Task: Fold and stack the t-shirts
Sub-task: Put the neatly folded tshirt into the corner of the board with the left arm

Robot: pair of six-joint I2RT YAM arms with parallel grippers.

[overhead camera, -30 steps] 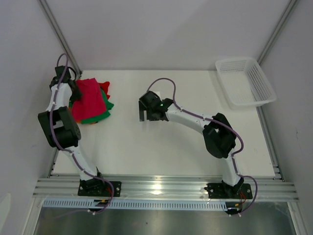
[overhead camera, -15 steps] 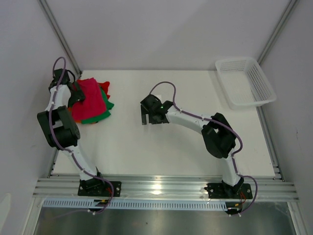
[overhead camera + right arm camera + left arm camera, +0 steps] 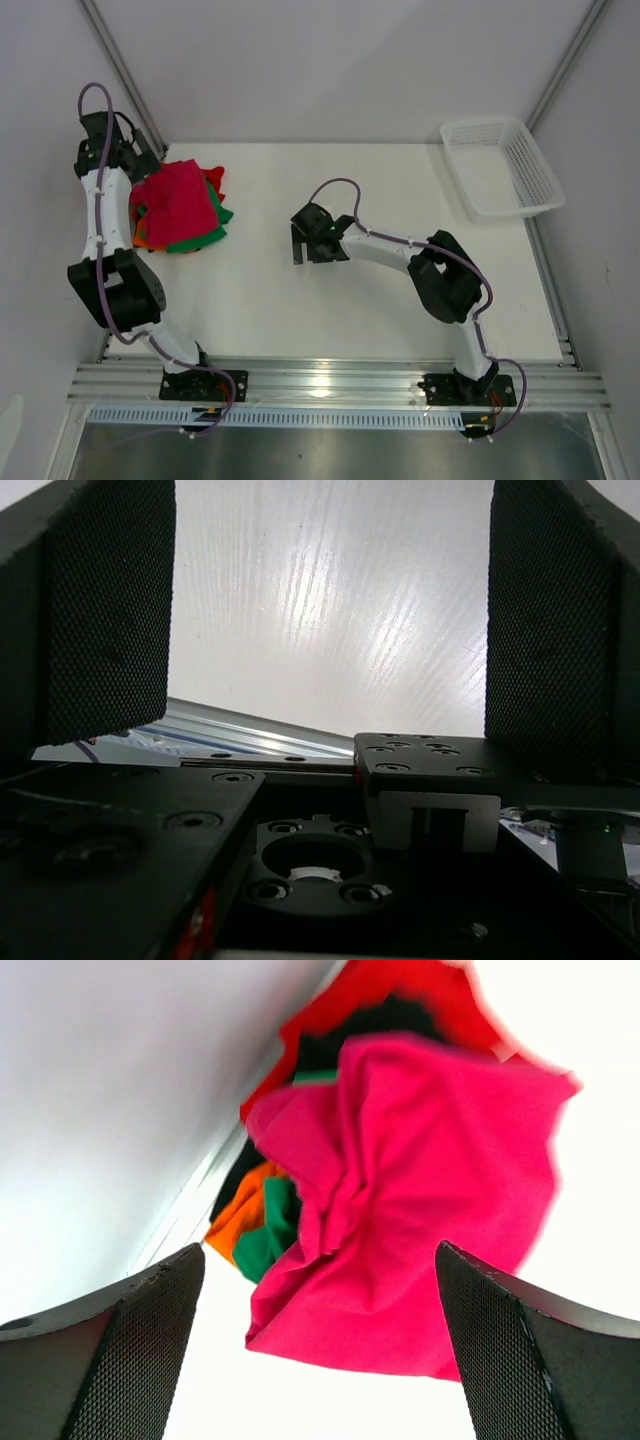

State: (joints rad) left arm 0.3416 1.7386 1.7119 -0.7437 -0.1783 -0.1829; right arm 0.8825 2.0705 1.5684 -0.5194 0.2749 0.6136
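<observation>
Your overhead view is bright and even: the table (image 3: 300,300) reads near white, with only faint, soft shadows under the arms. Watch the glare patch on the metal rail (image 3: 320,378) at the near edge. In your left wrist view the table is blown out to pure white, the shirts (image 3: 420,1200) look slightly soft, blurring towards the top, and the left gripper (image 3: 315,1260) shows dark. Your right wrist view is dim below, the right gripper (image 3: 330,680) almost black, with streaky sheen on the table between.
</observation>
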